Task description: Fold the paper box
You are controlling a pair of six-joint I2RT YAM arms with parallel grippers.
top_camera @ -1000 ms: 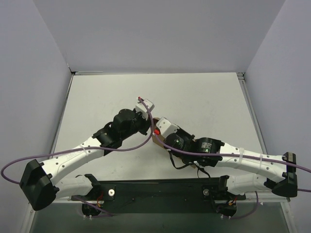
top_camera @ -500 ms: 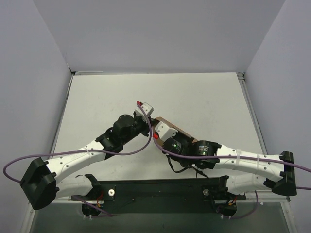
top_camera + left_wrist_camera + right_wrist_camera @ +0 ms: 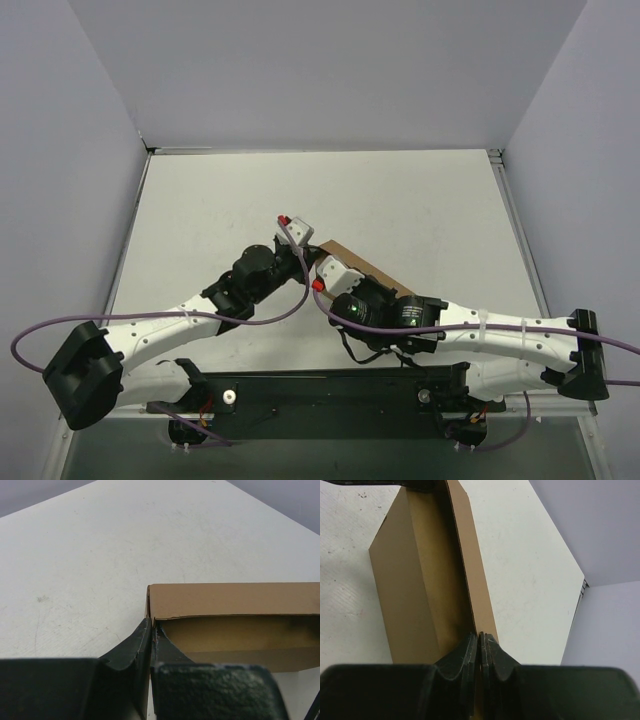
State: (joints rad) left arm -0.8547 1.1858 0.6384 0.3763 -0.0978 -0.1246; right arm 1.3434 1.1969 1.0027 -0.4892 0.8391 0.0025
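Both arms are angled inward over the tabletop (image 3: 420, 190). The paper box (image 3: 230, 600) is pinched at a corner by the left gripper (image 3: 151, 625), and a panel edge is clenched by the right gripper (image 3: 478, 637).

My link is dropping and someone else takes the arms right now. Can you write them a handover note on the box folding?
Grippers: the left gripper is shut on a corner edge of the paper box. The right gripper is shut on a thin panel edge at the opposite end.
Where: the box sits mid-table, between the two wrists.
Done: it is a rectangular shell, not a flat sheet.
Left: the left wrist view shows a gap under the top panel, so it looks unclosed. Probably press that panel down and tuck it in. No tabs are visible.
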